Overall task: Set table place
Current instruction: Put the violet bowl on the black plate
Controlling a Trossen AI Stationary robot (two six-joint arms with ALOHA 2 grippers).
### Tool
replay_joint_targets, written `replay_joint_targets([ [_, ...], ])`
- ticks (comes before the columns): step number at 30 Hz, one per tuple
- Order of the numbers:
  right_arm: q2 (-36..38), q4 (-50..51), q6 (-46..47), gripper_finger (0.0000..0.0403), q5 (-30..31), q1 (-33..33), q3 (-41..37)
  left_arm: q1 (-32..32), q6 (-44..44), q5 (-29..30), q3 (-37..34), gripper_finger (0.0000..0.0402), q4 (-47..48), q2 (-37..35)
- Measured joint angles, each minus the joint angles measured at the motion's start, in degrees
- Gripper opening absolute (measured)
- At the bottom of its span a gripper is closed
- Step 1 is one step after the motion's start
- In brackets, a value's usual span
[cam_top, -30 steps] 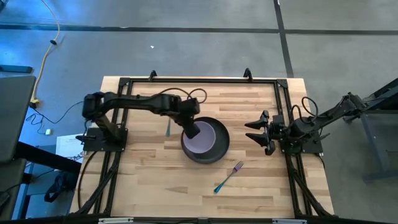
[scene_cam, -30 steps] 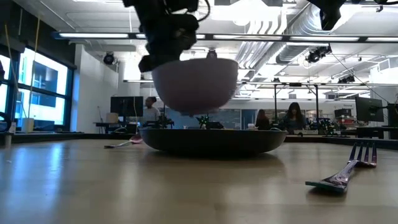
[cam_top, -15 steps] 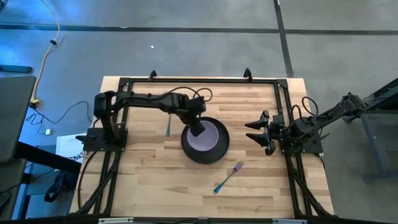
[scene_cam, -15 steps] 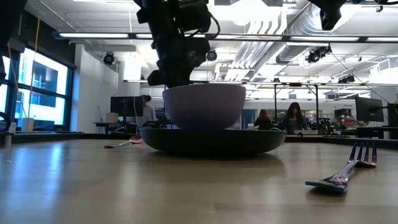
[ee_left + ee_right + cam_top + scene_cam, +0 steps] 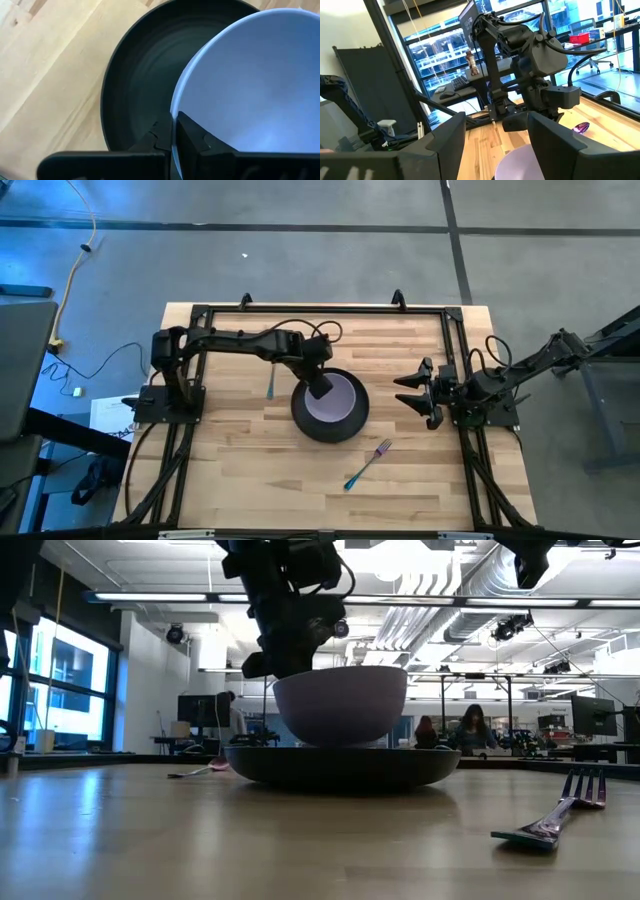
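Note:
The lavender bowl (image 5: 337,398) sits inside the dark grey plate (image 5: 303,420) at the table's middle. In the low view the bowl (image 5: 340,705) stands upright with its base behind the plate's rim (image 5: 340,765). My left gripper (image 5: 318,387) is shut on the bowl's left rim. The purple-headed spoon (image 5: 271,383) lies left of the plate. The teal-handled fork (image 5: 367,464) lies near and right of it. My right gripper (image 5: 412,393) waits open near the right edge. My left gripper pinches the bowl's rim (image 5: 173,125) on its left side, with one finger (image 5: 192,141) inside the bowl and the other (image 5: 161,137) outside. It comes from above, slanting down from the table's left. The bowl stays upright, its base down in the plate (image 5: 135,85).
The black frame (image 5: 320,310) runs round the wooden table (image 5: 240,470). Bare wood lies along the near side. In the right wrist view the spoon's head (image 5: 581,127) and the left arm (image 5: 530,55) show beyond the open fingers. People sit in the room behind.
My left gripper has gone down and a little toward the table's right, still shut on the bowl. The bowl hung tilted above the plate a second ago; it has come down into the plate, levelled, and shifted slightly rightward within it.

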State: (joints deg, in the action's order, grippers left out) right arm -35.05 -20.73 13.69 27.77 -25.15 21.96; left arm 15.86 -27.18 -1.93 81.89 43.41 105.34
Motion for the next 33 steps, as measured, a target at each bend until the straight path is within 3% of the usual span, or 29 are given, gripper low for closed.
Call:
replay_joint_targets([
  [33, -0.1, 1.2, 1.3, 0.0204, -0.3, 0.0, 0.0, -0.8, 1.3, -0.4, 2.9, 0.0, 2.1, 3.6],
])
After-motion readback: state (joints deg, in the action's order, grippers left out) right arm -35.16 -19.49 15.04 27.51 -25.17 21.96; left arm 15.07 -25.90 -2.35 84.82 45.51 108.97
